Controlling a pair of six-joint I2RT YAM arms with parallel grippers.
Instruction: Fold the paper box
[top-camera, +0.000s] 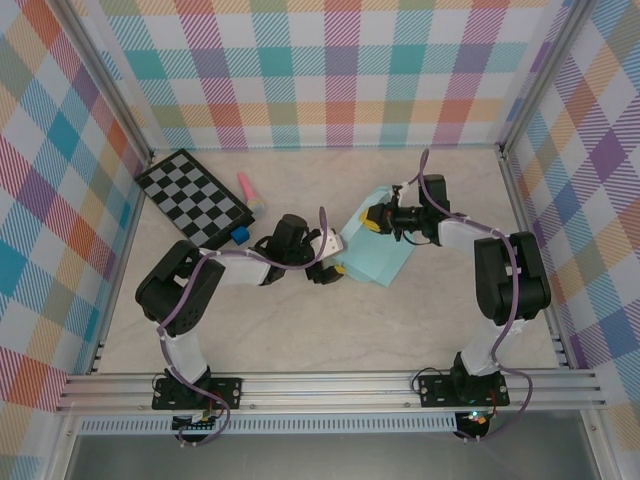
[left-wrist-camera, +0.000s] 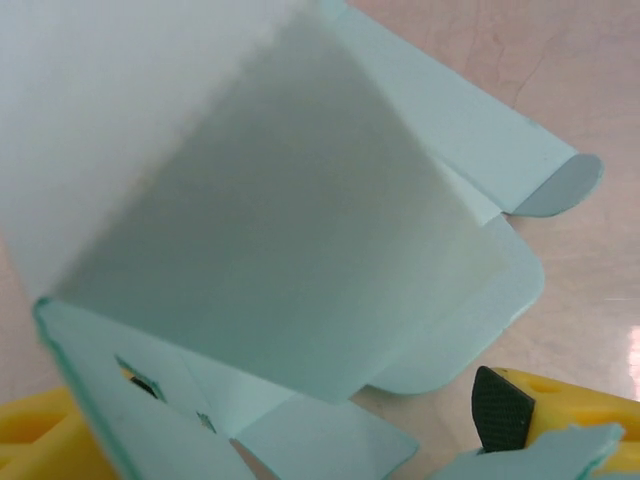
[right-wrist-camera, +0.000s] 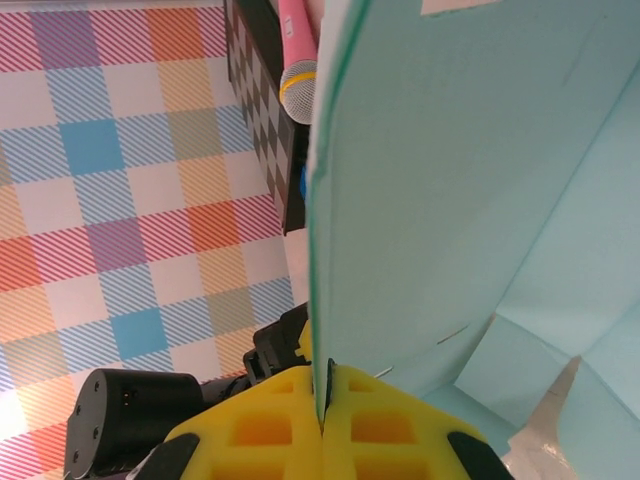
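The paper box (top-camera: 388, 255) is a pale mint card, partly raised, in the middle of the table between both arms. My right gripper (top-camera: 372, 221) holds its upper left part. In the right wrist view the yellow fingers (right-wrist-camera: 260, 430) are shut on the upright card edge (right-wrist-camera: 322, 250), with my right gripper (right-wrist-camera: 322, 395) pinching it. My left gripper (top-camera: 336, 264) sits at the box's left edge. In the left wrist view the paper box (left-wrist-camera: 270, 220) looms close, and my left gripper (left-wrist-camera: 290, 440) stands open, its fingers (left-wrist-camera: 560, 405) wide apart with loose flaps between them.
A black-and-white checkerboard (top-camera: 195, 198) lies at the back left, with a pink microphone toy (top-camera: 250, 190) and a small blue cube (top-camera: 241, 235) beside it. Plaid walls close off the left, back and right. An aluminium rail (top-camera: 330, 385) runs along the near edge.
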